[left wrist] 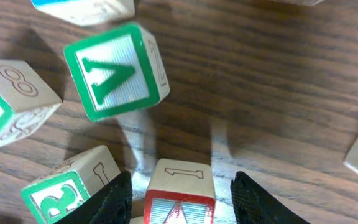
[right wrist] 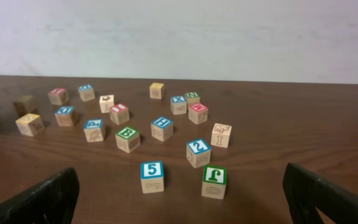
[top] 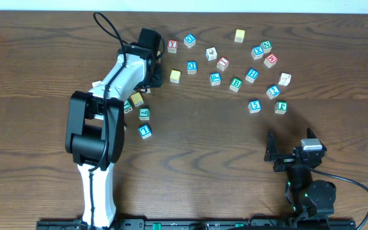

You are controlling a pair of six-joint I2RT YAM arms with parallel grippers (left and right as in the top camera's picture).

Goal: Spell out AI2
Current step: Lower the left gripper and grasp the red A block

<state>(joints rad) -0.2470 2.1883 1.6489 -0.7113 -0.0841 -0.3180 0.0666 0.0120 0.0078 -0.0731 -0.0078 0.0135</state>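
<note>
Left tool (left wrist: pixel 182 179): part-open, jaws straddling the red-framed A cube (left wrist: pixel 179 198) with a gap on either side; nothing gripped yet. The cube sits in a crowded cluster toward the worktop's (left wrist: pixel 278 93) left edge.

Risk: the left finger is just beside a green-framed cube (left wrist: pixel 61 194), so closing could nudge it or skew the A.

Right tool (right wrist: pixel 180 177): wide open, empty. The blue 2 cube (right wrist: pixel 197 149) lies ahead of it.

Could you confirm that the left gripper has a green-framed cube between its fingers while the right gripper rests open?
Not quite: the cube between the fingers of the left gripper is red-framed, not green-framed, as the left wrist view shows. The right gripper does rest open.
</note>
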